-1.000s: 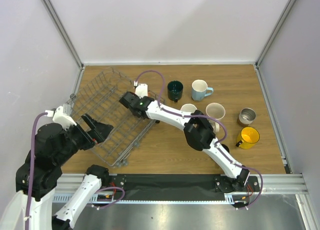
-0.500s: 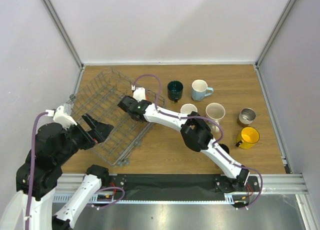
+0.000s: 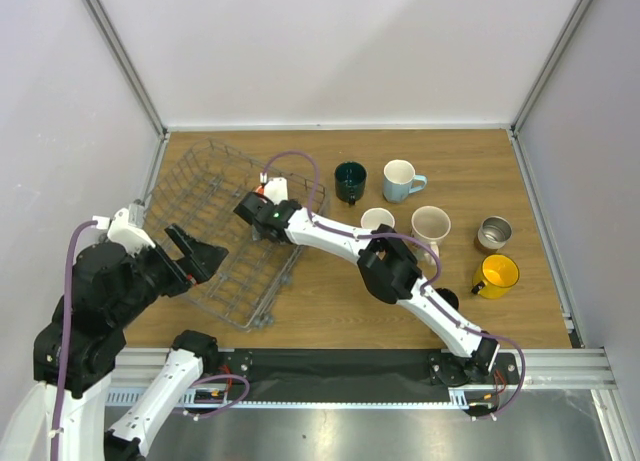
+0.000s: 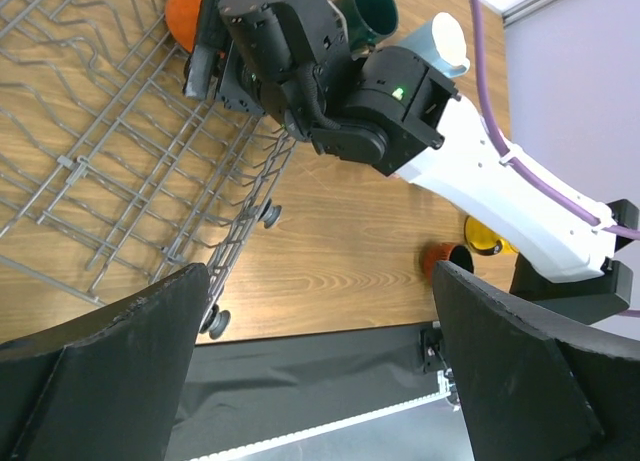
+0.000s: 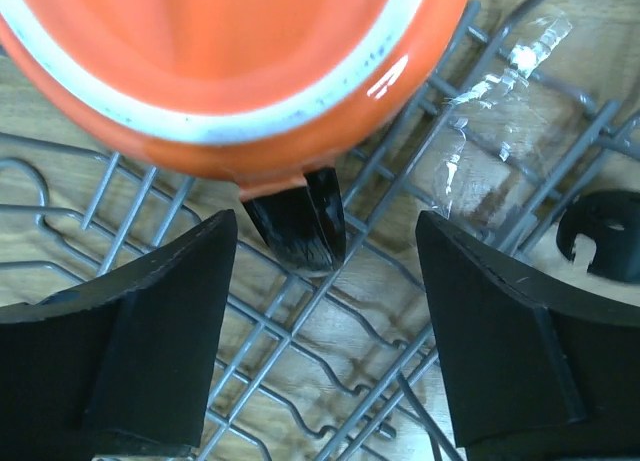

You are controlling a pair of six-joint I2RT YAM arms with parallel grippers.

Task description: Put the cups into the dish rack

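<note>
One dish rack [image 3: 215, 231]; one orange mug [image 5: 230, 71] inside, 1 o'clock edge. By it right end effector [image 5: 325, 226] spread wide, holding nothing; left end effector [image 4: 320, 273] same. Seven cups [image 3: 400, 179] on surface [image 3: 320, 301], rack's 3 o'clock

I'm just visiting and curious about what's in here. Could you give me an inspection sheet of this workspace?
Surface: wooden table.
Job's things: wire dish rack on the left, with the orange mug in it. Outside it, to the right: dark green mug, light blue mug, white mug, cream mug, grey metal cup, yellow mug, small red cup.
Clutter: nothing seen.
Grippers: left tool open and empty, beside the rack; right tool open, over the rack by the orange mug.
Cables: purple cable loops over the right arm; second purple cable runs along the left arm.
Surroundings: pale walls, metal frame posts.
</note>
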